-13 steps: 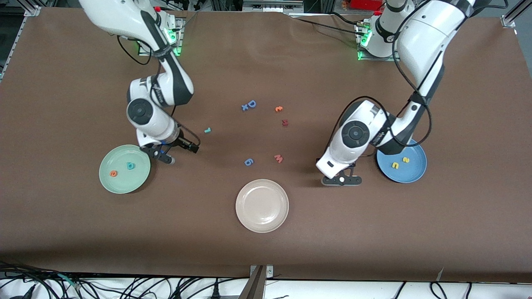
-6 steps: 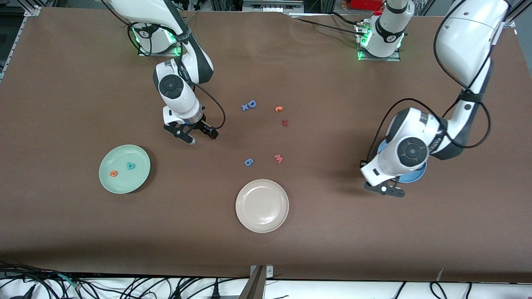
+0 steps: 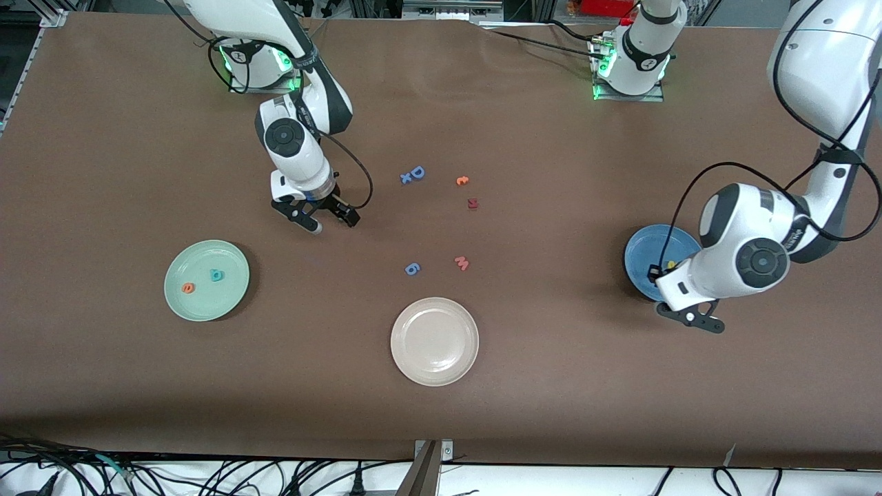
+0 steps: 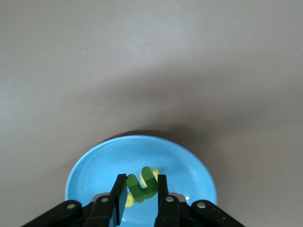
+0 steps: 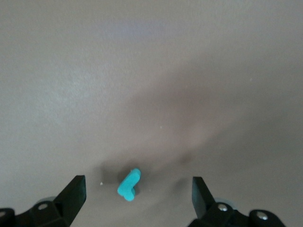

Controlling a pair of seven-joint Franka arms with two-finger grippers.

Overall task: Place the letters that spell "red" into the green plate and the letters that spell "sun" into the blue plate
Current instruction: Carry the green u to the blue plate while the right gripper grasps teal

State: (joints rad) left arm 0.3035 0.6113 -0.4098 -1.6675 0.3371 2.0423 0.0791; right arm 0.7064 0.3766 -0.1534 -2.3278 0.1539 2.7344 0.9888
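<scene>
e (image 3: 187, 288) & d (image 3: 216, 275) in green plate (image 3: 180, 265); r (image 5: 129, 184) between open right gripper (image 5: 137, 196) jaws. Left gripper (image 4: 141, 194) grips n (image 4: 142, 183) over blue plate (image 4: 90, 168).

We lose part of the blue plate (image 3: 644, 258) under the left arm at the front view's right; its lower rim runs off the left wrist view's bottom edge, where yellow letters (image 4: 146, 171) hide under the green "n" (image 4: 141, 186).

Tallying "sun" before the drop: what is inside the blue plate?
In the blue plate, yellow letters show only as scraps. The left end effector, shut on the green "n" above it, covers most.
</scene>
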